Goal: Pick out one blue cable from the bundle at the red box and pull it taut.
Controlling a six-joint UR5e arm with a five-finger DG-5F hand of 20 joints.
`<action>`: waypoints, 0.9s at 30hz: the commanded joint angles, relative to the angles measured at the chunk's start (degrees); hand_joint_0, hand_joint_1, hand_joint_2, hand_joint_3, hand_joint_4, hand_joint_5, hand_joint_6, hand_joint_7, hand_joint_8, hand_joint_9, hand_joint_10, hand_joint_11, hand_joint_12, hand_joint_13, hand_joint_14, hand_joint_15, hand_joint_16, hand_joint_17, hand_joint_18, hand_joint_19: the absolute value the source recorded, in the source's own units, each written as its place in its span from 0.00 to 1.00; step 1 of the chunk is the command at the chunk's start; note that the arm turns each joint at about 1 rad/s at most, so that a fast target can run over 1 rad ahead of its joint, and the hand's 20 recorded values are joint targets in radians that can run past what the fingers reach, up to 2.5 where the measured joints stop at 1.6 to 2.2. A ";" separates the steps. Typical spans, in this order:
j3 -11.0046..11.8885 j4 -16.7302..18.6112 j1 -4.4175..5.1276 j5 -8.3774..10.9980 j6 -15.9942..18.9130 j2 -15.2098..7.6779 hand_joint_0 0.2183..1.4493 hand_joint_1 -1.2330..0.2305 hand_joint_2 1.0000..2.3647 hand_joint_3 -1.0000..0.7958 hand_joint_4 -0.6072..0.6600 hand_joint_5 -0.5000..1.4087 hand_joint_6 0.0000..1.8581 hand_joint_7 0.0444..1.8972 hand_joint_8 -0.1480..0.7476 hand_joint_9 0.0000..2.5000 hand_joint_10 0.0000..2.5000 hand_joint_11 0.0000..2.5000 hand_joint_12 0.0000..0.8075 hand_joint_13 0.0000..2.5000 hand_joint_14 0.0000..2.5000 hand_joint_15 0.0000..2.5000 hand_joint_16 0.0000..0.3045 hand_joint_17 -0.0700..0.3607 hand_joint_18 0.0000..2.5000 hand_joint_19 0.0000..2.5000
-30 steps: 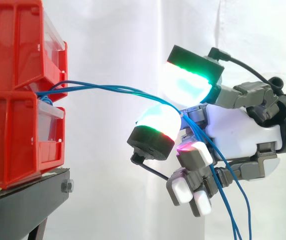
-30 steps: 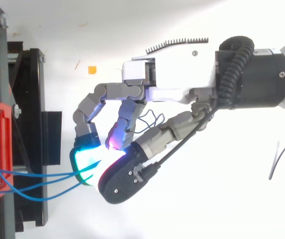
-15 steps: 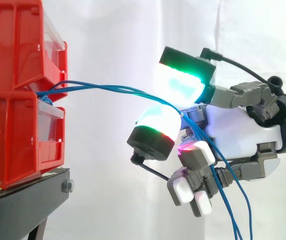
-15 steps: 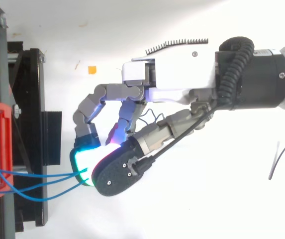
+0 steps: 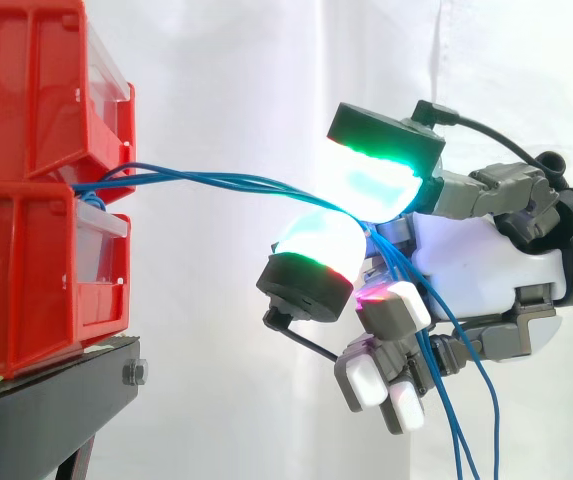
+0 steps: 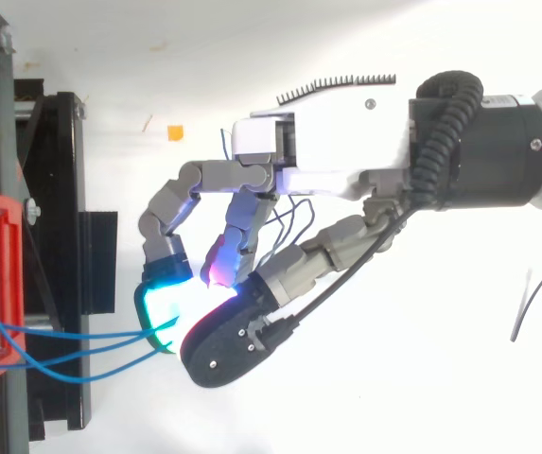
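The hand (image 5: 471, 262) pinches blue cables (image 5: 236, 181) between two glowing pads (image 5: 316, 240), other fingers curled. They arc from the bins (image 5: 26, 250) at 9 o'clock, then droop toward 6 o'clock.

Two red bins (image 5: 36, 250) are stacked on a black stand (image 5: 46, 400) at left. Blue cables (image 5: 226, 181) leave the gap between the bins and run across to the hand (image 5: 476, 260). They pass between two glowing pads (image 5: 371, 185) pinched on them, then hang loose past the palm.
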 commanded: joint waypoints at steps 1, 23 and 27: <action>0.01 -0.15 0.03 0.00 0.00 0.00 0.41 0.21 0.01 0.38 0.49 0.21 0.49 0.64 0.55 0.48 0.01 0.24 0.46 0.40 0.01 0.15 0.16 0.41 0.40 0.17; 0.01 -0.24 -0.06 0.35 0.00 0.00 0.41 0.22 0.00 0.28 0.42 0.21 0.50 0.63 0.53 0.52 0.01 0.30 0.44 0.41 0.01 0.18 0.15 0.41 0.41 0.17; 0.01 -0.24 -0.06 0.35 0.00 0.00 0.36 0.26 0.00 0.28 0.46 0.21 0.50 0.58 0.53 0.52 0.01 0.30 0.45 0.41 0.01 0.18 0.15 0.41 0.40 0.18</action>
